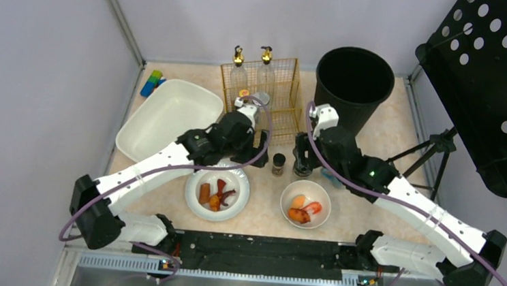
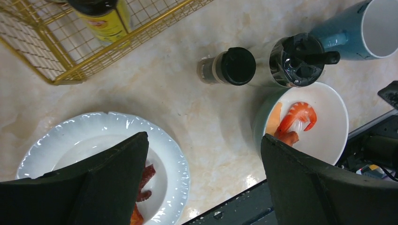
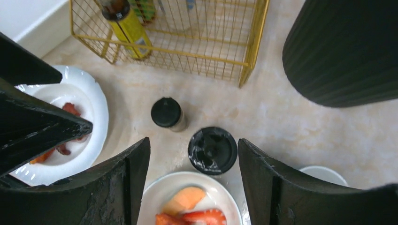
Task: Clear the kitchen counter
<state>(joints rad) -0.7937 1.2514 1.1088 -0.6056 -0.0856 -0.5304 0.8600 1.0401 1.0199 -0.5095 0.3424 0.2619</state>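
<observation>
The kitchen counter (image 1: 374,142) is beige with a faint marbled pattern. On it stand a white plate (image 1: 199,207) with sausage and reddish food pieces, a white bowl (image 1: 320,193) with shrimp and melon, a small black-lidded shaker (image 1: 278,163) and a black-topped grinder (image 1: 301,166). My left gripper (image 1: 258,153) is open and empty, hovering between plate (image 2: 117,124) and bowl (image 2: 333,117). My right gripper (image 1: 303,150) is open and empty above the grinder (image 3: 212,150), which shows between its fingers beside the shaker (image 3: 166,112).
A gold wire basket (image 1: 289,94) with bottles stands at the back, a black bin (image 1: 354,83) to its right, a white oval tub (image 1: 169,116) to its left with coloured blocks (image 1: 151,82) behind it. A blue mug (image 2: 345,33) sits by the grinder.
</observation>
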